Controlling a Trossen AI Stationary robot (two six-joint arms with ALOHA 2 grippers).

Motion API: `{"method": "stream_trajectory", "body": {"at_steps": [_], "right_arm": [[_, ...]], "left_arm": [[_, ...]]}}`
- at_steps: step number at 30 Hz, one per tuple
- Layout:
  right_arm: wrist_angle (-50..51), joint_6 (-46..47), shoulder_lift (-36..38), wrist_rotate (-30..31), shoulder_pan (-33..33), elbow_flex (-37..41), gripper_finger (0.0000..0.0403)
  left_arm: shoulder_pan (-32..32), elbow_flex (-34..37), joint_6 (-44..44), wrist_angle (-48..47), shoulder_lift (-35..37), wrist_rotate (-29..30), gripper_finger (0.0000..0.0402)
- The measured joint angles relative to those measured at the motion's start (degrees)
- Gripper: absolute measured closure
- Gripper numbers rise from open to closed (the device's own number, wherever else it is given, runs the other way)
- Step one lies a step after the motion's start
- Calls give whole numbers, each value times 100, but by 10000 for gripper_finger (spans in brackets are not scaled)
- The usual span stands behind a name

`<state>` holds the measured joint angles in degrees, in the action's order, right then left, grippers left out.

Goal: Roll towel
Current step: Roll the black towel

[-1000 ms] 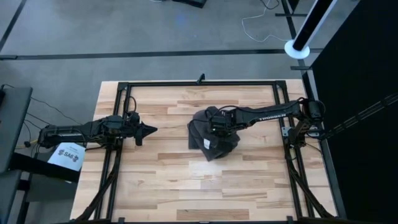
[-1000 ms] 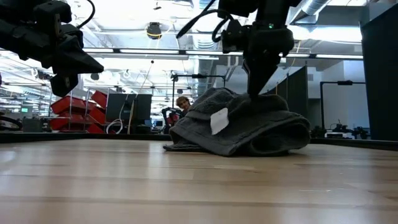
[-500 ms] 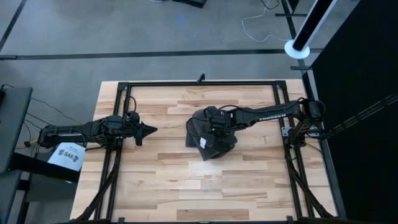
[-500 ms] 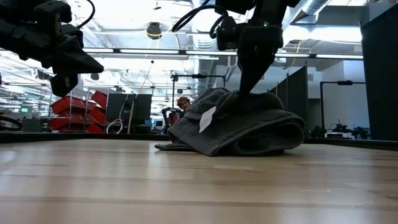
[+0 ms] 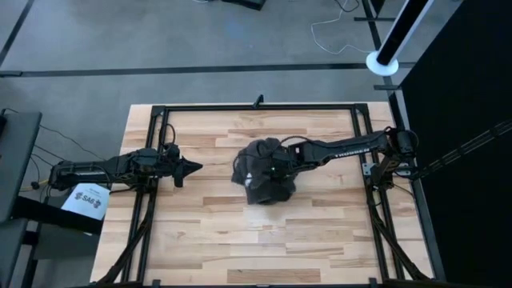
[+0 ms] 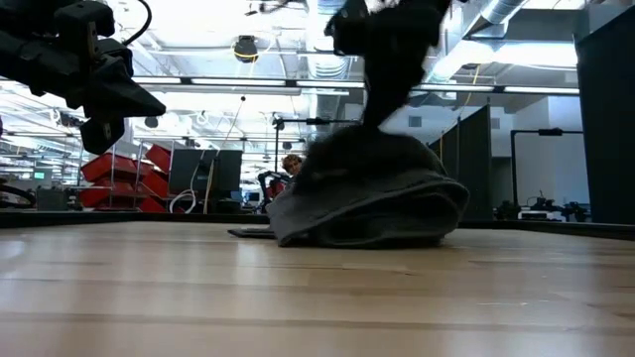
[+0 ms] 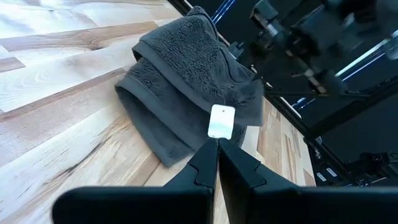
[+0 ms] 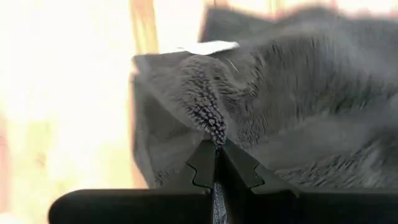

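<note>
Right pincer (image 8: 216,149) pinches a towel (image 5: 264,172) fold, seen only at its wrist; left pincer (image 7: 217,149) closed, empty.

Only real obstacle on the table (image 5: 208,232) is the bunched towel (image 5: 264,172) near the middle, with the right gripper (image 5: 276,170) pressed down on top (fingers pinched on a fold of it). Bare wood all around the towel. Left gripper (image 5: 192,167) hangs well to the towel's side, gap between them open.
</note>
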<state>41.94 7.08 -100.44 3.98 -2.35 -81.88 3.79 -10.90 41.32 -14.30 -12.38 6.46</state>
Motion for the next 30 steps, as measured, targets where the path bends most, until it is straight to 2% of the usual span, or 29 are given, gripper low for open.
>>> {"method": "stream_trajectory", "body": {"at_steps": [3,7,10,15,18,20,23,27,30], "right_arm": [[-153,25,0,-242,127,-532,402],[-323,355,4,-1013,344,-1400,402],[-368,619,4,-1305,398,-2002,402],[-389,845,7,-1385,368,-2839,402],[-463,1080,4,-1722,337,-3232,402],[-543,1090,6,-2043,289,-3439,402],[-393,1045,24,-2194,220,-3517,402],[293,1043,-44,-1991,250,-3502,402],[361,1059,-74,-1899,266,-3496,402]], "left_arm": [[0,0,-25,213,0,0,402],[0,0,-286,759,1,0,402],[0,-19,-512,1025,1,-2,402],[0,-498,-1090,810,4,-2,402],[0,-957,-1446,431,0,-2,402],[0,-1263,-1698,173,0,-1,402],[0,-1556,-2063,5,-43,-16,402],[-2,-1602,-2456,79,-256,-279,402],[-2,-1602,-2774,-77,-664,-298,396]]}}
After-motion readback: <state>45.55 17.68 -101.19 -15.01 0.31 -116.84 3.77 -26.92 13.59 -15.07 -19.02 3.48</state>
